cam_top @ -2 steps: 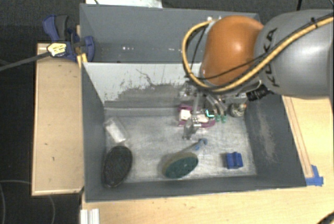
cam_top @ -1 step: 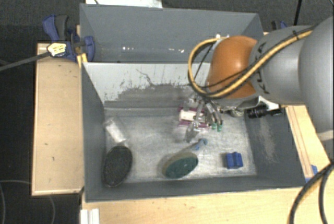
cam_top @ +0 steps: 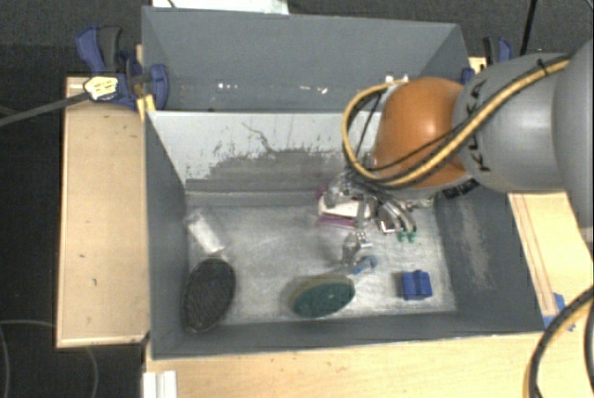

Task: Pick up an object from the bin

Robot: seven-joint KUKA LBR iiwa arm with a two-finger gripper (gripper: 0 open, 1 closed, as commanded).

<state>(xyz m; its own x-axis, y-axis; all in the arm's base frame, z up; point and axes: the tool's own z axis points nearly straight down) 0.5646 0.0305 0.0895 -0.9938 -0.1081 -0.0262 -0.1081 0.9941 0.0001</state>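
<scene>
The grey bin (cam_top: 278, 146) holds a black brush (cam_top: 208, 293), a green oval pad (cam_top: 323, 297) and a blue block (cam_top: 414, 284).

Grey metal bin (cam_top: 306, 71), floor scuffed; front left corner: black oval scrubber (cam_top: 208, 293) lying flat; just behind it, clear crumpled piece (cam_top: 205, 233); front middle: teal oval disc (cam_top: 322, 297); front right: small blue block (cam_top: 414, 284), near the disc.

Inside the bin (cam_top: 278, 62), the middle floor is open. A dark oval (cam_top: 208, 293), a teal disc (cam_top: 323, 297) and a blue block (cam_top: 414, 285) line its front.
</scene>
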